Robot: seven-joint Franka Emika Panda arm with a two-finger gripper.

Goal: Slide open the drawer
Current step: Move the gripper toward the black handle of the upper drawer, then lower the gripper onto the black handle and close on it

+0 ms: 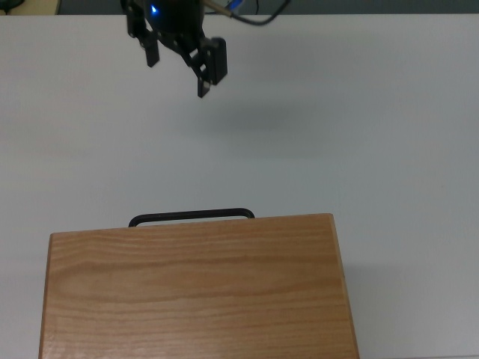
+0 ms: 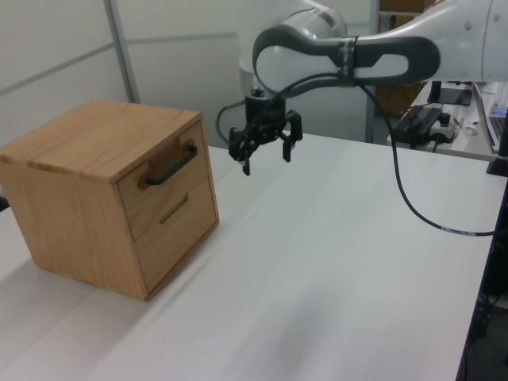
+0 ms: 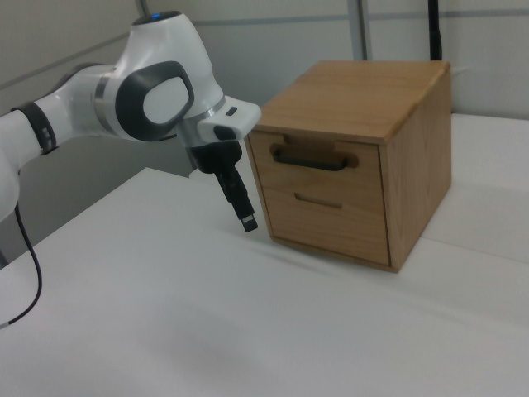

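The drawer (image 2: 159, 190) is the upper front of a light wooden cabinet (image 1: 194, 292) and sits flush with the cabinet's face. Its thin black bar handle (image 2: 170, 166) (image 3: 308, 160) sticks out; in the top view only the handle (image 1: 191, 216) shows past the cabinet top. My gripper (image 2: 266, 159) hangs over the white table in front of the cabinet, open, with nothing between its fingers. It is apart from the handle, at the left view's right of it. In the top view the gripper (image 1: 177, 72) is well above the handle. In the right view the gripper (image 3: 245, 217) shows edge-on at the right view's left of the drawer (image 3: 314, 169).
A lower drawer front with a slot pull (image 2: 174, 209) lies below the handled one. The white table (image 2: 333, 270) stretches out in front of the cabinet. A black cable (image 2: 413, 190) hangs from the arm. A desk with electronics (image 2: 432, 119) stands at the left view's far right.
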